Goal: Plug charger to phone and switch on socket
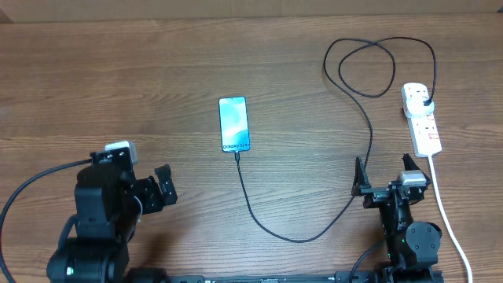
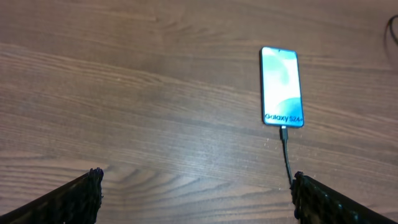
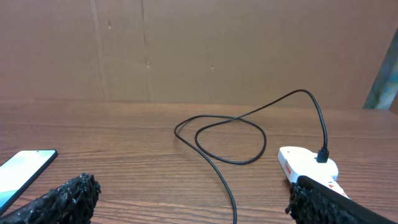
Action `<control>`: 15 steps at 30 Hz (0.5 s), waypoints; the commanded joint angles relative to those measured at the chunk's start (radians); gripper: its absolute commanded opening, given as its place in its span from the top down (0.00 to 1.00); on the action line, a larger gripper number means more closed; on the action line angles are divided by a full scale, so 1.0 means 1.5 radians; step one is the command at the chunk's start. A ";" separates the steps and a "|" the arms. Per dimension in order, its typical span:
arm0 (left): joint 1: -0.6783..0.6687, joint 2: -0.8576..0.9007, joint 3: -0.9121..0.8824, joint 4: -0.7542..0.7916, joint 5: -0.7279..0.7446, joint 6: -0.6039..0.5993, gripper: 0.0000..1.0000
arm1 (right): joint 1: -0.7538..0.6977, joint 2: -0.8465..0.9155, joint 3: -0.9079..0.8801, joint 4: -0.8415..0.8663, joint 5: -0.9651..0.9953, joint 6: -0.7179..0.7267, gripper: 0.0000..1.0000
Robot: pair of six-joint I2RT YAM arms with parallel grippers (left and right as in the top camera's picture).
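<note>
Left gripper point(image 1: 159, 189) and right gripper point(image 1: 383, 182) are sitting at the near edge, both spread wide and gripping nothing; farther out the phone point(image 1: 234, 123) is lying screen-up in the middle, the black cable point(image 1: 271, 224) is meeting its near end, curving right and looping to the power strip point(image 1: 422, 118) at far right

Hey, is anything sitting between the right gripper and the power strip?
Nothing visible. Bare table lies between the open right gripper and the socket; the charger cable passes along the gripper's left side.
</note>
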 commanded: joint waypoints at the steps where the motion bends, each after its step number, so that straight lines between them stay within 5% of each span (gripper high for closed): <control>1: 0.004 -0.032 -0.011 0.007 -0.013 0.008 0.00 | -0.003 -0.007 -0.007 0.005 0.006 0.004 0.00; 15: 0.058 -0.173 -0.162 0.119 0.013 0.008 0.00 | -0.003 -0.007 -0.007 0.005 0.006 0.004 0.00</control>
